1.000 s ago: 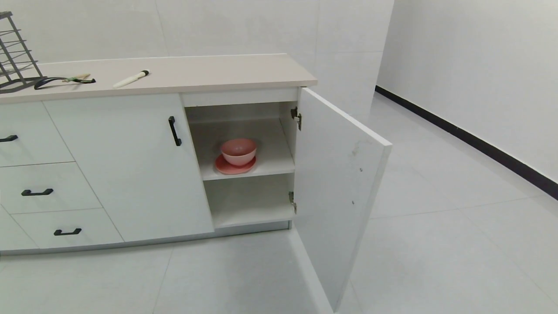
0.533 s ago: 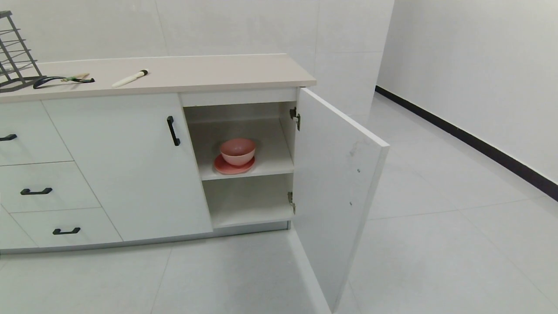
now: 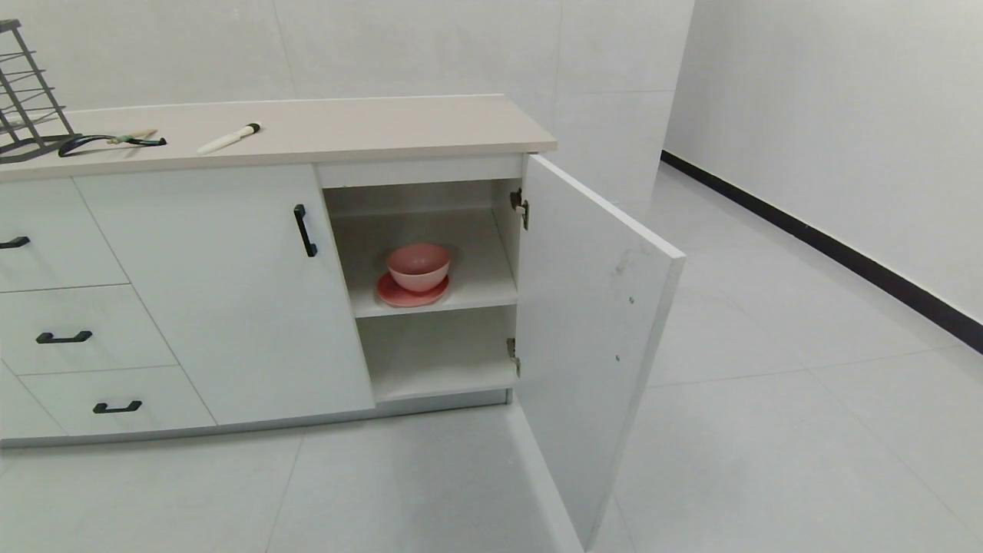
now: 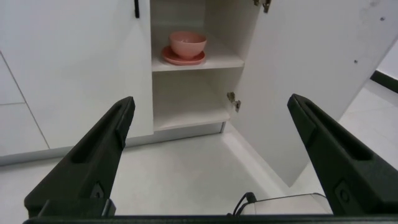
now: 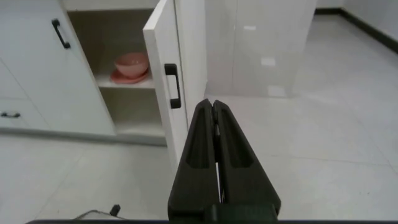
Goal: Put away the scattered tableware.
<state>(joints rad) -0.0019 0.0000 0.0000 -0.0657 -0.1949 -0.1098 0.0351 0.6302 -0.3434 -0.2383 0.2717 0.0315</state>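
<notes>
Pale grey floor tiles (image 3: 430,491) run from the robot up to a long white cabinet set against a white tiled wall, with a black skirting strip (image 3: 829,253) along the right-hand wall. Nearest, the left end effector (image 4: 211,102) hangs above the floor facing the cabinet, its two black fingers (image 4: 106,146) spread wide with nothing between them. The right end effector (image 5: 214,106) is also above the floor, its fingers pressed flat together and holding nothing.

Beyond them the right cabinet door (image 3: 591,307) stands swung out toward the near right on its hinges, its black handle (image 5: 172,86) on the outer face. The open compartment has two shelves. The lower shelf (image 3: 438,369) is bare. On the upper shelf (image 3: 476,288) a pink plate (image 3: 399,296) lies flat near the front edge, and a pink bowl (image 3: 418,266) sits upright on it.

Left of the opening is a shut door (image 3: 223,307) with a vertical black handle (image 3: 306,230), and further left a stack of drawers (image 3: 77,330) with black pulls.

On top, the beige worktop (image 3: 369,127) carries a white-handled utensil (image 3: 229,139) with a dark tip, lying at an angle. Left of it, apart, lies a dark curved utensil (image 3: 111,141), and at the far left stands a grey wire rack (image 3: 27,92)
</notes>
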